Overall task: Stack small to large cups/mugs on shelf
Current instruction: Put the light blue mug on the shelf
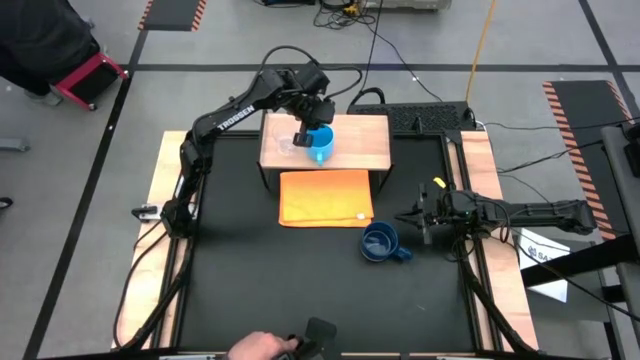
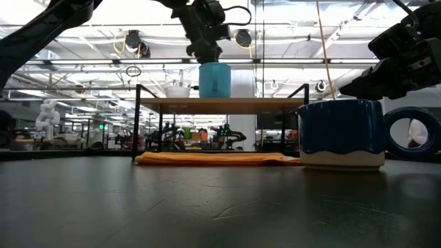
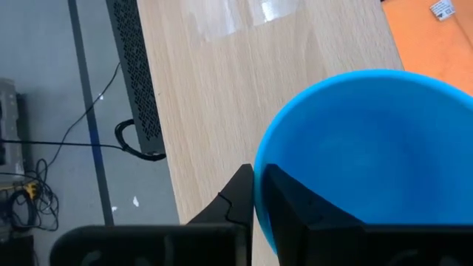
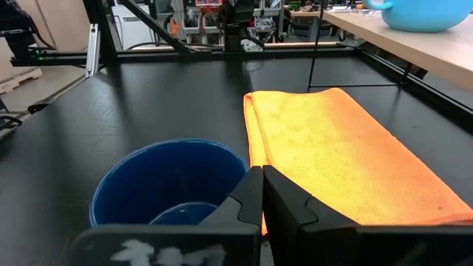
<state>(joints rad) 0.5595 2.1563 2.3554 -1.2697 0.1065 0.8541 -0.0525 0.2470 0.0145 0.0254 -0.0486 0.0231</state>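
Sitting nearest the low cam, dark-blue mug (image 2: 341, 134) is upright on the black table (image 1: 250, 280), handle toward the R side, just off the orange cloth's (image 1: 326, 198) front-R corner. R gripper (image 1: 418, 220) is level w/ it, just beside the handle side; in the R wrist view its fingers (image 4: 255, 203) look pressed together w/ nothing between them, tips at the mug rim, mug not gripped.

Farther back, cloth lies flat on the table, tucked against the front of the shelf (image 1: 360, 150).

On the shelf's wood top, light-blue mug (image 1: 319, 142) stands upright near the middle. L gripper (image 1: 303, 135) is down over its rim: L wrist view shows fingers (image 3: 284, 199) pinching the mug wall, one inside, one outside. Tiny clear glass cup (image 1: 287, 146) is just beside that mug on the L, separate, not stacked.

Front table edge: a person's hand (image 1: 262, 347) on a dark object.
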